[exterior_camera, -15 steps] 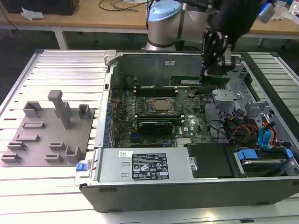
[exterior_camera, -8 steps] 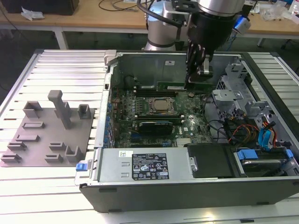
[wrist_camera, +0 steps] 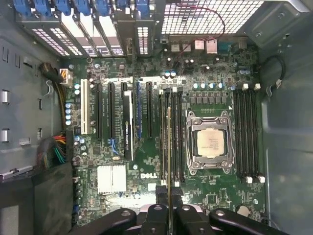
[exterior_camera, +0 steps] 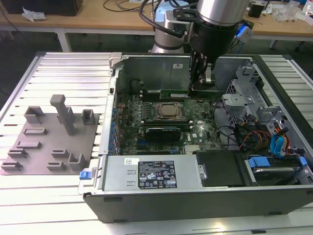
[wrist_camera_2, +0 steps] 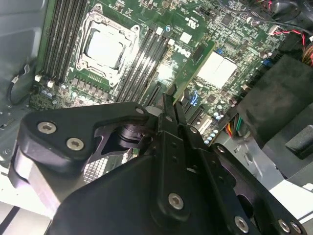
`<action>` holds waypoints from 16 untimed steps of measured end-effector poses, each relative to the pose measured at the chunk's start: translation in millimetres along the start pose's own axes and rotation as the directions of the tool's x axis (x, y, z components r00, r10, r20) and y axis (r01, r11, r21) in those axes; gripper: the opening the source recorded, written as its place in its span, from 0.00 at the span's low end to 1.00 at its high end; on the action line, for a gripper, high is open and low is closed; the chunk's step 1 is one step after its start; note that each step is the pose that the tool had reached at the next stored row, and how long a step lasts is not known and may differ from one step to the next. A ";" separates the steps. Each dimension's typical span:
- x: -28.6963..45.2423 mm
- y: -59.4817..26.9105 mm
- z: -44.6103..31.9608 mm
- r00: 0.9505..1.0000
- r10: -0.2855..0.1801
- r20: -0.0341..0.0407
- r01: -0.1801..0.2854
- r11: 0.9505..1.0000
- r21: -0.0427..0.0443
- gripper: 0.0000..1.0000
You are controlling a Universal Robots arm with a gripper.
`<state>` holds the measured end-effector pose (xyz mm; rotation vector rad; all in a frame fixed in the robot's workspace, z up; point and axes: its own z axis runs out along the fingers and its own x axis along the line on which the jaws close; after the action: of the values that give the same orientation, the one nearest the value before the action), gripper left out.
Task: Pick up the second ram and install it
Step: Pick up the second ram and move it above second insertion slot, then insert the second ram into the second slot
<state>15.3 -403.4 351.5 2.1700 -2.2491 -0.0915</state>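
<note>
**Second ram gripped over the memory slots, not yet seated**

On the exterior view's left lay the grey fixture plate [exterior_camera: 49,147] with its upright blocks, well apart from the work. In the middle stood the open computer case [exterior_camera: 146,198], its motherboard [exterior_camera: 146,122] facing up and the processor socket [exterior_camera: 168,111] near the centre. Toward the exterior view's right of that socket, the gripper [exterior_camera: 201,83] hung low inside the case.

In the first wrist view its fingers were closed narrow on the second ram [wrist_camera: 169,147], which ran edge-on along the memory slots [wrist_camera: 177,132] beside the socket. In the second wrist view the second ram [wrist_camera_2: 196,62] stuck out past the fingertips as a thin green stick. Farther right sat the drive cables [exterior_camera: 252,139].

The pick-up looked done and the install was in hand. Whether the stick touched a slot could not be told. Seating it would call for its lower edge lying true along one slot, held level, then a straight push down.
</note>
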 end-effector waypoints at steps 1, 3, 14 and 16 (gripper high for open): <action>0.0 0.0 0.0 1.000 0.000 0.000 0.000 1.000 0.000 0.11; 0.0 0.0 0.0 1.000 0.000 0.000 0.000 1.000 0.000 0.11; 0.2 1.5 9.4 1.000 0.000 0.000 0.000 1.000 0.000 0.11; 0.3 1.3 13.0 1.000 0.000 0.000 0.000 1.000 0.000 0.11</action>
<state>13.3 -403.2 338.6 2.1699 -2.2492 -0.0914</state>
